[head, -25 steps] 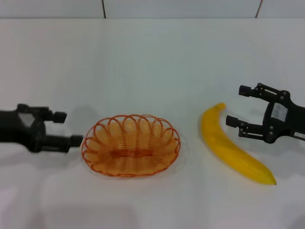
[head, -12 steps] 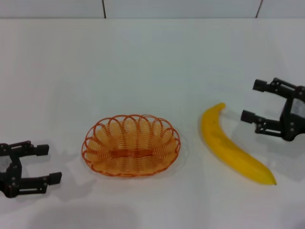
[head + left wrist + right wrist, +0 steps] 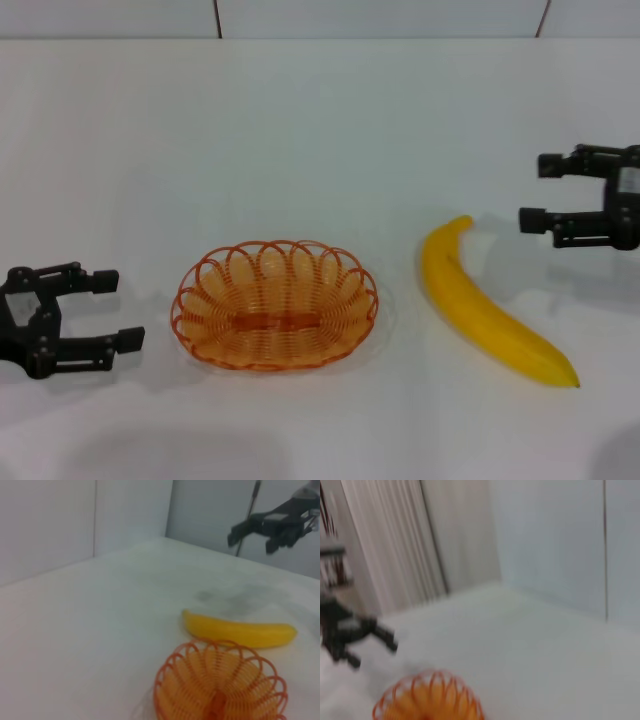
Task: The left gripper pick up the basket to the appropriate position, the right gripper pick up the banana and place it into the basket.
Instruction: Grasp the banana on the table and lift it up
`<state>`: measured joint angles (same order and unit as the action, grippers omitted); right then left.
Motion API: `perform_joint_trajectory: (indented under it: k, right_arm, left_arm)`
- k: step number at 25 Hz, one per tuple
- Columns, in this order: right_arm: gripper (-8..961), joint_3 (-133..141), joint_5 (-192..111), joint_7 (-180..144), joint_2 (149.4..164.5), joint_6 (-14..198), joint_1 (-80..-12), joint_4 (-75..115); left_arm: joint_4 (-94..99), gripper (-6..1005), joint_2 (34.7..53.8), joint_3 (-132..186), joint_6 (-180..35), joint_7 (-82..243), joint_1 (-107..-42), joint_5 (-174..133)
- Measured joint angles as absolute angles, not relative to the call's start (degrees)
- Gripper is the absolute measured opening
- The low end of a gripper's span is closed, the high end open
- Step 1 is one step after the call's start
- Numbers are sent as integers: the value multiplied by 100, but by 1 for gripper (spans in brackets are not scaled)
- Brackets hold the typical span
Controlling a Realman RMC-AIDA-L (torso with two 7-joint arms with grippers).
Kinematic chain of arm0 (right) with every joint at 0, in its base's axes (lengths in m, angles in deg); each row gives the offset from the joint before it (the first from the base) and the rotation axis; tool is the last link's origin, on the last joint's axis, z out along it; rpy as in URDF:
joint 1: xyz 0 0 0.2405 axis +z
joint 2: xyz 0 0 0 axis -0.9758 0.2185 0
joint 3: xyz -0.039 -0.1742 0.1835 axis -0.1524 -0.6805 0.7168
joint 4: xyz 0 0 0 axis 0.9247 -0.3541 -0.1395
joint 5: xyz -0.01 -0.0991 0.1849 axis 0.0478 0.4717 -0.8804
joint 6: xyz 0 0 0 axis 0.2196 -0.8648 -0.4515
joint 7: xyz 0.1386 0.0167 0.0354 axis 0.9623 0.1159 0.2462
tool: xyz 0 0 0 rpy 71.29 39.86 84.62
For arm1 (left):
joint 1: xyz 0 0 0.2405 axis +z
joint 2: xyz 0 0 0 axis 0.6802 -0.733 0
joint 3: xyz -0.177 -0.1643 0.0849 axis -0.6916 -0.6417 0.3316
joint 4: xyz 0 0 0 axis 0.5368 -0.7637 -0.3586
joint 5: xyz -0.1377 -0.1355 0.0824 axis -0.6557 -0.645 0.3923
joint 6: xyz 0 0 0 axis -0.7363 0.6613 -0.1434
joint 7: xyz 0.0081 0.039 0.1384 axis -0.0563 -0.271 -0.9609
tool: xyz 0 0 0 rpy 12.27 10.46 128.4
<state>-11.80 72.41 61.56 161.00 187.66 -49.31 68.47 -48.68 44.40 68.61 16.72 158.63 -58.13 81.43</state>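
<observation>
The orange wire basket (image 3: 274, 304) sits empty on the white table, left of centre; it also shows in the left wrist view (image 3: 220, 687) and the right wrist view (image 3: 429, 697). The yellow banana (image 3: 485, 305) lies on the table to its right, seen too beyond the basket (image 3: 239, 631). My left gripper (image 3: 112, 310) is open at the far left, a short gap from the basket's rim, holding nothing. My right gripper (image 3: 531, 192) is open at the far right, raised beyond the banana's upper tip and apart from it.
The white table (image 3: 320, 130) stretches back to a tiled wall. In the left wrist view the right gripper (image 3: 252, 534) hangs in the air far off. In the right wrist view the left gripper (image 3: 372, 645) shows at a distance.
My left gripper drew back from the basket's rim to the lower left, then came slightly up and toward it. My right gripper has pulled away from the banana, rightward and up.
</observation>
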Motion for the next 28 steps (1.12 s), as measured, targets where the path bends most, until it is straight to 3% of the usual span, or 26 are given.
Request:
perform_joint_trajectory:
  k: [13,28]
  right_arm:
    - [852,-3595,8219,9186,16094,18700,-4243,8076]
    - [852,-3839,8565,10012,16113,17867,-4032,6930]
  left_arm:
    - [-4842,843,4386,6627,1725,15862,-6057,8142]
    - [-4499,843,4377,6619,1734,15712,-6371,8045]
